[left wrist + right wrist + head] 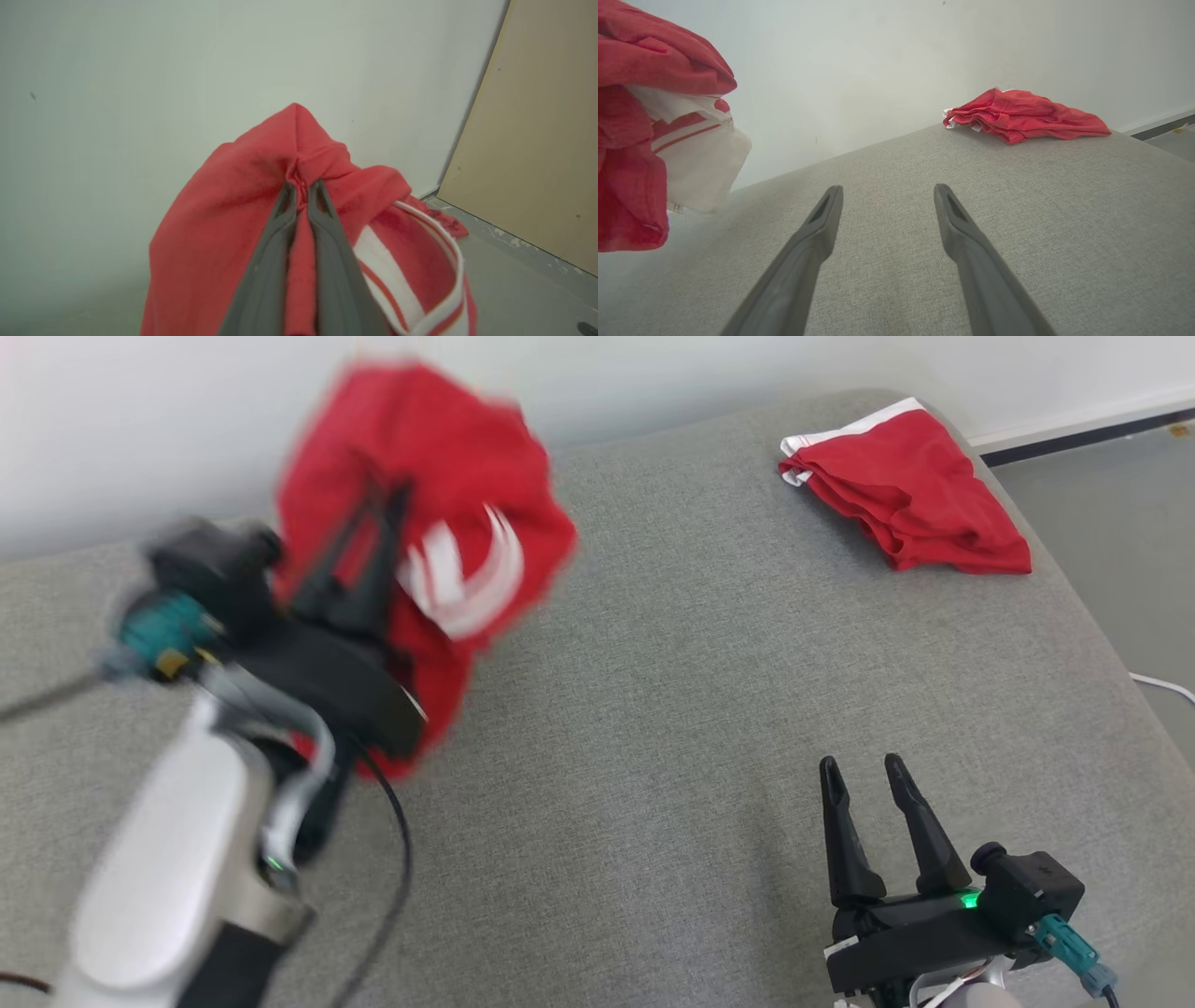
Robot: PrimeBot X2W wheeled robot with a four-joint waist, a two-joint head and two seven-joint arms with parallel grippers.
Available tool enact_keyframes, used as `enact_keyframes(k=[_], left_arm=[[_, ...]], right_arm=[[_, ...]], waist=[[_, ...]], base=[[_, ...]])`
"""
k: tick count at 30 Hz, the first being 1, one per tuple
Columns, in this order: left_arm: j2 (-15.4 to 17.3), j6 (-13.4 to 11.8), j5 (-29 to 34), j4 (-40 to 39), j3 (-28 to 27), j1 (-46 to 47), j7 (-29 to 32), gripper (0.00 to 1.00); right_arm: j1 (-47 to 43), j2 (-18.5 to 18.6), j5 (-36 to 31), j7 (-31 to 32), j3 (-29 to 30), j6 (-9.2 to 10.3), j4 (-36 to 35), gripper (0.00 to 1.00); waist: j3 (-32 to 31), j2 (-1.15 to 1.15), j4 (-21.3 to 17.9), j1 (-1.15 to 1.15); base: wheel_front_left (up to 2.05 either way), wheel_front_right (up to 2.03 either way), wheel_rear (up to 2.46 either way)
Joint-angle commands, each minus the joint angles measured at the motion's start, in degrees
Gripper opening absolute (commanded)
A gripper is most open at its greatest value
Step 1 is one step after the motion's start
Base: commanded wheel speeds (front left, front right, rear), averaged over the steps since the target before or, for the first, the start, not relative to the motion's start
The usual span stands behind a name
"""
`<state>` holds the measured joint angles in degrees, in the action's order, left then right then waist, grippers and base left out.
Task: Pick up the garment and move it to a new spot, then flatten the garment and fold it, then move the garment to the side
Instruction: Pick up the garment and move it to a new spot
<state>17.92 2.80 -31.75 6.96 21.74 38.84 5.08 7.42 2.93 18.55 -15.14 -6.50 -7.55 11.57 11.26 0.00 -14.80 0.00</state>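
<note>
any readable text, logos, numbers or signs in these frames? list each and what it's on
No text can be read.
held red garment: white stripes, no lettering visible; blurred in the head view.
small tab at its white hem: possibly a label, too small to read.
folded red garment: white trim, no print visible.
</note>
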Motion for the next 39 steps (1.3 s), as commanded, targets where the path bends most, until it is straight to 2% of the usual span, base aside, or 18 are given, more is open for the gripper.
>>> enact_keyframes(k=[1, 8, 16, 17, 18, 19, 25, 32, 39], left_arm=[[-0.87, 0.05, 0.08, 0.85, 0.81, -1.83, -0.86, 0.00], [-3.92, 0.77, 0.59, 7.89, 4.83, -7.33, -3.98, 0.00], [-6.28, 2.24, 1.34, 21.03, 8.50, -9.26, -7.45, 0.00], [-6.43, 2.44, 1.67, 22.00, 8.82, -8.91, -8.20, 0.20], [-6.67, 2.57, 1.92, 22.64, 9.00, -8.41, -9.06, 0.77], [-6.87, 2.62, 2.19, 23.05, 9.09, -7.98, -9.90, 1.00], [-7.85, 2.11, 2.86, 19.95, 8.81, -5.75, -14.02, 1.00], [-4.45, -1.09, 3.40, 14.46, 5.90, -6.69, -16.58, 1.00], [0.68, -5.29, 2.87, 9.59, 0.60, -13.41, -18.90, 1.00]], right_arm=[[-0.19, -0.09, -0.17, -0.07, -0.26, 0.15, 0.10, 1.00], [0.63, -0.09, 0.31, -0.07, -1.23, 0.15, 0.14, 1.00], [1.30, -0.09, 0.84, -0.07, -2.09, 0.15, 0.53, 1.00], [1.30, -0.09, 0.87, -0.07, -1.99, 0.15, 0.51, 1.00], [1.22, -0.09, 0.88, -0.07, -1.79, 0.15, 0.43, 1.00], [1.06, -0.09, 0.83, -0.07, -1.64, 0.15, 0.36, 1.00], [-0.29, -0.10, 0.49, -0.07, -0.28, 0.15, 0.07, 1.00], [-0.85, -0.08, 0.06, -0.07, 0.74, 0.15, -0.71, 1.00], [-1.65, -0.08, -0.33, -0.07, 1.76, 0.15, -0.97, 1.00]], waist=[[0.09, 0.00, 0.04, 0.00], [0.66, 0.00, -0.60, 0.00], [0.67, 0.00, -1.55, 0.00], [0.62, 0.00, -1.53, 0.00], [0.54, 0.00, -1.40, 0.00], [0.41, 0.00, -1.24, 0.00], [-0.59, 0.00, 1.24, 0.00], [-2.19, 0.00, 4.53, 0.00], [-3.69, 0.00, 6.93, 0.00]], base=[[0.00, 0.00, 0.00], [0.00, 0.00, 0.00], [0.00, 0.00, 0.00], [0.00, 0.00, 0.00], [0.00, 0.00, 0.00], [0.00, 0.00, 0.00], [0.00, 0.00, 0.00], [0.00, 0.00, 0.00], [0.00, 0.00, 0.00]])
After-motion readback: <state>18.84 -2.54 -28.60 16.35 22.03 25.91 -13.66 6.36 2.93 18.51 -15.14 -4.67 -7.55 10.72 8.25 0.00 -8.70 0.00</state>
